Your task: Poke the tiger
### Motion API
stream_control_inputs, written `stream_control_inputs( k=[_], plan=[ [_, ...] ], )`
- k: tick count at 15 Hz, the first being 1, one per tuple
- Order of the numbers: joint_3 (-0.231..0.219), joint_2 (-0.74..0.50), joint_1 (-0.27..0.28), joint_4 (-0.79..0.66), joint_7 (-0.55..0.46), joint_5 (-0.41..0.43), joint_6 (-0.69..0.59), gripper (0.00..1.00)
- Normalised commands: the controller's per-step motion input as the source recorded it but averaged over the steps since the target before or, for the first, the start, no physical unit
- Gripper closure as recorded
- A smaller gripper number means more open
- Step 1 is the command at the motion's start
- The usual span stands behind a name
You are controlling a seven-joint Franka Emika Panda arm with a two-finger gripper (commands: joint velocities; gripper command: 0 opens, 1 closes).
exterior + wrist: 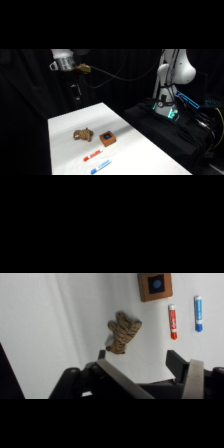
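The tiger (83, 134), a small tan-brown toy with dark stripes, lies on the white table (140, 155), left of centre. In the wrist view the tiger (123, 332) lies on its side, just beyond the fingertips and toward the left finger (116, 374). My gripper (62, 61) hangs high above the table's far left corner, well clear of the toy. Seen from the wrist, the gripper (139, 358) is open with nothing between its fingers.
An orange-brown block with a dark blue top (107, 138) (155, 286) sits right beside the tiger. A red marker (92, 156) (172, 321) and a blue marker (101, 166) (198, 313) lie nearer the front edge. The arm's base (172, 85) stands at the upper right.
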Motion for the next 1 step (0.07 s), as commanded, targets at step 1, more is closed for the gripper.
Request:
stream_control_inputs(
  k=[1],
  plan=[
    [-0.042,-0.4,0.086,-0.35,-0.1,0.083,0.04,0.0]
  ],
)
